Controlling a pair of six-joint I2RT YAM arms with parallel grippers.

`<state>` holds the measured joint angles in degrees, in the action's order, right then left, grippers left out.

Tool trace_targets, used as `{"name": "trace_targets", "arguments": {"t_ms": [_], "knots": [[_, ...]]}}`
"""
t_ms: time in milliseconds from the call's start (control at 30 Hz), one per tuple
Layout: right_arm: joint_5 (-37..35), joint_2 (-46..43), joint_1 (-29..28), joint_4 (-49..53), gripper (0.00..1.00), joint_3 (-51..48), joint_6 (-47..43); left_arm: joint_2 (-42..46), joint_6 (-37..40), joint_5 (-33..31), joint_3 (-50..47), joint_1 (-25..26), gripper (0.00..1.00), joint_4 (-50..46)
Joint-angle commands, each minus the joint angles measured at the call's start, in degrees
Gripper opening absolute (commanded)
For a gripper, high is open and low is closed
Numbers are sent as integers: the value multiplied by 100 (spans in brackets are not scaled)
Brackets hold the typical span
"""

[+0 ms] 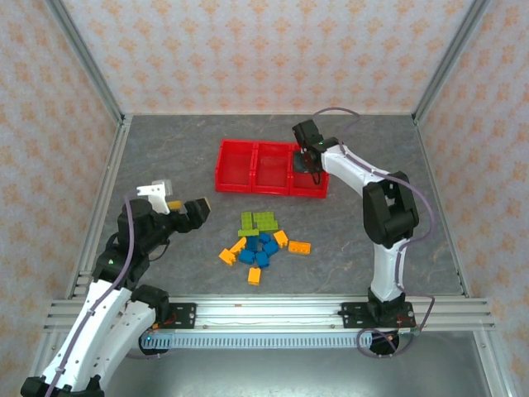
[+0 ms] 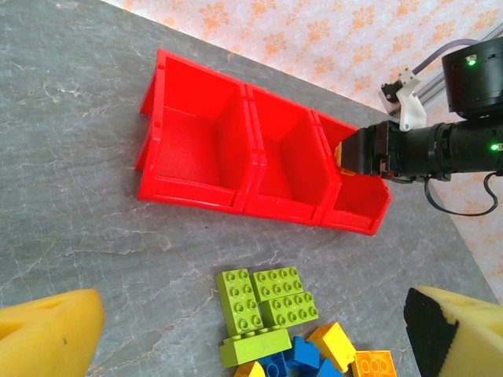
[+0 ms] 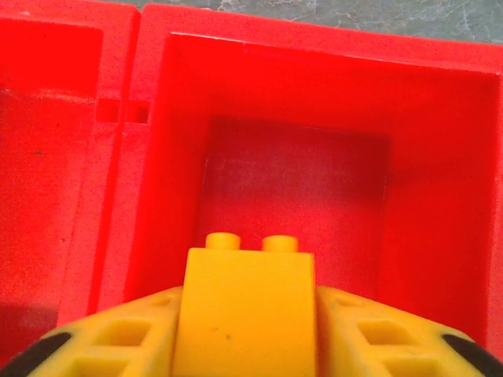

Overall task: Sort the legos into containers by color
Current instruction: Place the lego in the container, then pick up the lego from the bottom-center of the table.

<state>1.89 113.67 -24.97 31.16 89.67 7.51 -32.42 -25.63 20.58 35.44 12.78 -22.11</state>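
Legos (image 1: 260,244) — green, blue and orange-yellow — lie heaped on the table (image 1: 165,149), just in front of the red tray (image 1: 235,165). Right gripper (image 3: 250,338) clamps one yellow lego (image 3: 250,298) above the tray's right-end compartment (image 3: 299,181). Left gripper (image 1: 197,212) — jaws wide apart — sits left of the heap.

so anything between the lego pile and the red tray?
Nothing. Bare grey tabletop runs from the lego pile to the red tray. It shows most clearly in the left wrist view, and also from the top.
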Motion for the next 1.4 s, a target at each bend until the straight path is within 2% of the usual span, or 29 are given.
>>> {"name": "trace_targets", "arguments": {"t_ms": [0, 33, 167, 267, 467, 667, 867, 1067, 1367], "knots": [[67, -261, -25, 22, 67, -49, 52, -35, -21, -31, -40, 33, 99, 157], [83, -346, -27, 22, 74, -110, 95, -29, -21, -51, -37, 32, 99, 154], [66, -707, -27, 109, 92, -305, 272, 38, -48, -128, -36, 32, 99, 141], [146, -1074, -35, 111, 95, -634, 422, 167, -52, -133, -64, 37, 99, 176], [497, -2104, -229, 247, 95, -1777, 826, 214, -92, -374, -93, 33, 99, 198], [728, -2823, -851, 213, 100, -3215, 1397, -125, -90, -342, -49, 32, 99, 138], [831, -2836, -1482, -60, 100, -3983, 1856, -142, -109, -400, -46, 32, 99, 110], [949, -2598, -1703, -578, 100, -4300, 2022, -114, -127, -449, -55, 35, 99, 121], [1088, -2732, -1903, -776, 88, -4632, 2156, -137, -131, -476, -55, 32, 99, 110]]}}
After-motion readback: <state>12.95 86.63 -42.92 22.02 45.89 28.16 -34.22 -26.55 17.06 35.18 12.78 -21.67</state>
